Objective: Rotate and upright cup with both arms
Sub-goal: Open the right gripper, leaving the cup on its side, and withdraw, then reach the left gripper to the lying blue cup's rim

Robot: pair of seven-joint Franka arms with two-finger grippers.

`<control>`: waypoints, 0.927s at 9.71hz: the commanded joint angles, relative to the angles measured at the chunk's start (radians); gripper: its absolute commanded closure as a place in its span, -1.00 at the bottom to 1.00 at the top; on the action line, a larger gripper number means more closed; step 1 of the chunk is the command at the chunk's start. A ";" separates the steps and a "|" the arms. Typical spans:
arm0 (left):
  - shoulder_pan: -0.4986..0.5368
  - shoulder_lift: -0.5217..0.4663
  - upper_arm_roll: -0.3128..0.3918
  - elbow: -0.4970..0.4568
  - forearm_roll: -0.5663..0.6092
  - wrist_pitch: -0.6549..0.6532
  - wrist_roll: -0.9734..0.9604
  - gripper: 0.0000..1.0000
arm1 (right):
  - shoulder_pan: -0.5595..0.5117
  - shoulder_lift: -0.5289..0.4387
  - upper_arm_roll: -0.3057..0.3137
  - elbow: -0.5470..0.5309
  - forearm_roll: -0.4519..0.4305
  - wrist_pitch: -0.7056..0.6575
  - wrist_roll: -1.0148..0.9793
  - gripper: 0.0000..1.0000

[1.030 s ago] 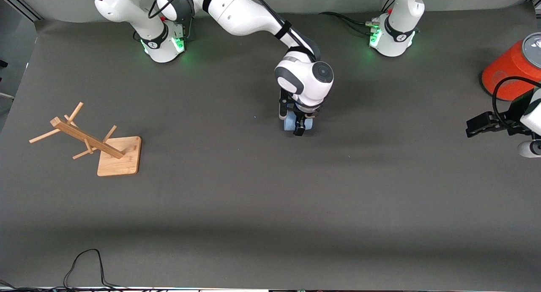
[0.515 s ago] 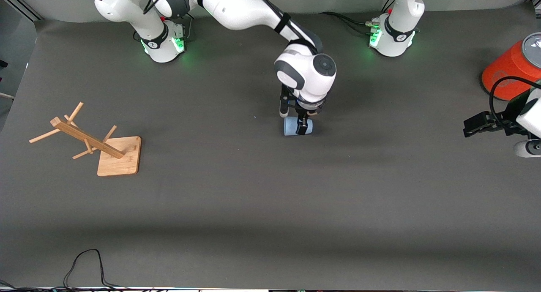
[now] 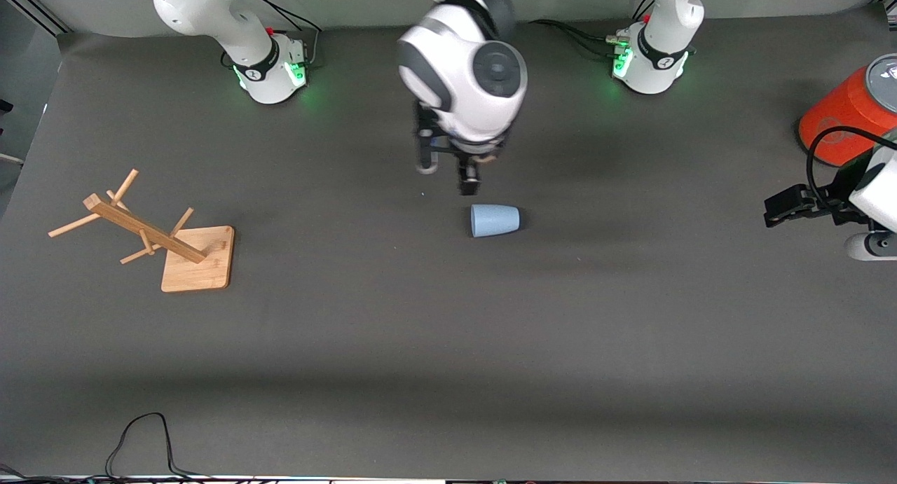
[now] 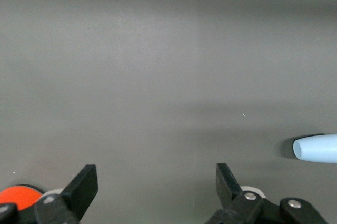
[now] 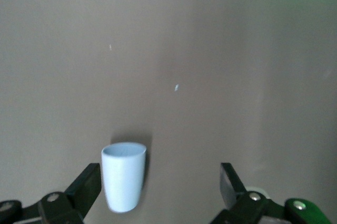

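1. Right, the cup lies on its side in the middle of the tabletop, touched by nothing.

2. Its long axis runs along the table from one arm's end toward the other. The wider mouth points to the right arm's end, and the narrower base points to the left arm's end.

3. The right gripper hangs in the air above the bare tabletop, just beside the cup on the side toward the robot bases. Its fingers are spread wide and hold nothing. In the right wrist view the cup sits close to one finger rather than squarely between the pair.

4. The left gripper waits over the left arm's end of the tabletop, near the orange container. It is open and empty too, and well apart from the cup.

5. In the left wrist view only the cup's narrow end shows at the frame edge, pointing toward that gripper.

6. So the right arm is much the nearer. The left arm, though, faces the cup end-on, along its axis.

7. My read is that the cup is not yet upright, and the right gripper has just left it lying on its side. Whichever arm goes in, its fingers need to close across the cup's round body, not along its length.

8. Over at the right arm's end, a wooden rack stands clear of all this.
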 commanded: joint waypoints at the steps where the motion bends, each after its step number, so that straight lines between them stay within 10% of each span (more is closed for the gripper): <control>1: -0.079 -0.005 0.010 0.000 0.016 -0.018 -0.018 -1.00 | -0.103 -0.114 0.002 -0.051 0.016 -0.110 -0.247 -1.00; 9: -0.616 0.224 0.009 0.085 0.239 -0.079 -0.825 -1.00 | -0.640 -0.544 0.027 -0.432 -0.052 -0.070 -1.360 -1.00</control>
